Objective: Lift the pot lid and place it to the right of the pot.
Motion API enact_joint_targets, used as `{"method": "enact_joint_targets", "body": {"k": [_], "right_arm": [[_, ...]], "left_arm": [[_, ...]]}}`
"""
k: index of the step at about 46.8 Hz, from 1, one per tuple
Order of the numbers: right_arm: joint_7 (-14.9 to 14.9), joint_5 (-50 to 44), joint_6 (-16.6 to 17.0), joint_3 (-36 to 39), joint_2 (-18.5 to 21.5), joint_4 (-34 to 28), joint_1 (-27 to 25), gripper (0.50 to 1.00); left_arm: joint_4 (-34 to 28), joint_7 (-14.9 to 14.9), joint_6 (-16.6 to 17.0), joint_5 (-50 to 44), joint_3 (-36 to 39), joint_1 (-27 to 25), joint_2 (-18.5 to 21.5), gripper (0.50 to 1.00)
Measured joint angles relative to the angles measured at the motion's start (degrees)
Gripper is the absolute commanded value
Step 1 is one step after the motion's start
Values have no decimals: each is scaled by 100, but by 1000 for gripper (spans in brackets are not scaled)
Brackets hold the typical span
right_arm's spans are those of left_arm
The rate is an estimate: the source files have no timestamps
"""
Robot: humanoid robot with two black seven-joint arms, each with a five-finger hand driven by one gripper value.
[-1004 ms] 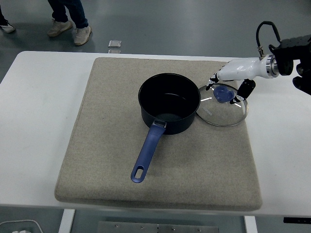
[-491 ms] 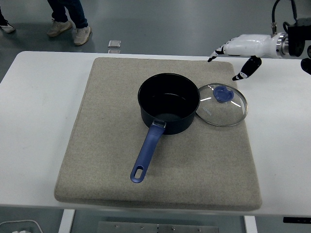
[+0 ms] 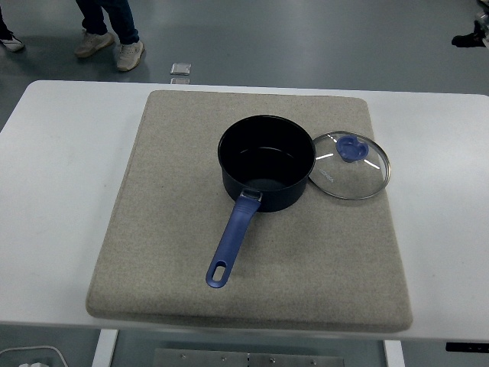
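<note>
- The white table (image 3: 53, 229) has its near edge along the bottom, and a grey-beige mat (image 3: 168, 229) covers most of its middle, stopping short of the left and right edges.
- Closest to the near edge, the pot's blue handle (image 3: 231, 243) points toward the near-left, its hanging hole at the tip.
- The dark pot (image 3: 267, 161) stands upright at the middle of the mat, uncovered, with its inside showing.
- The glass lid (image 3: 349, 165) lies flat on the mat just to the right of the pot, toward the table's right edge. Its blue knob (image 3: 351, 147) faces up, and its rim sits against the pot wall or just beside it; which cannot be told.
- At the far right corner, beyond the table, only a small dark piece of the right arm (image 3: 470, 38) shows at the picture's edge. Its hand is out of view, so how the fingers are set cannot be told.
- Beyond the far edge, on the grey floor, a person's shoes (image 3: 107, 47) and lower legs stand near the far-left corner, with a small grey floor plate (image 3: 180, 73) beside them.
</note>
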Motion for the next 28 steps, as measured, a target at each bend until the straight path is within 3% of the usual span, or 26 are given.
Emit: {"method": "enact_joint_targets", "body": {"k": [4, 8, 28], "right_arm": [[-41, 877, -22, 11, 42, -74, -12, 897], [-326, 1653, -123, -6, 52, -94, -69, 905], [-1210, 3885, -714, -25, 87, -74, -544, 907]], "left_arm": [[0, 0, 0, 0, 0, 0, 0, 1000], [0, 0, 0, 0, 0, 0, 0, 1000], [0, 0, 0, 0, -2, 0, 0, 1000]]}}
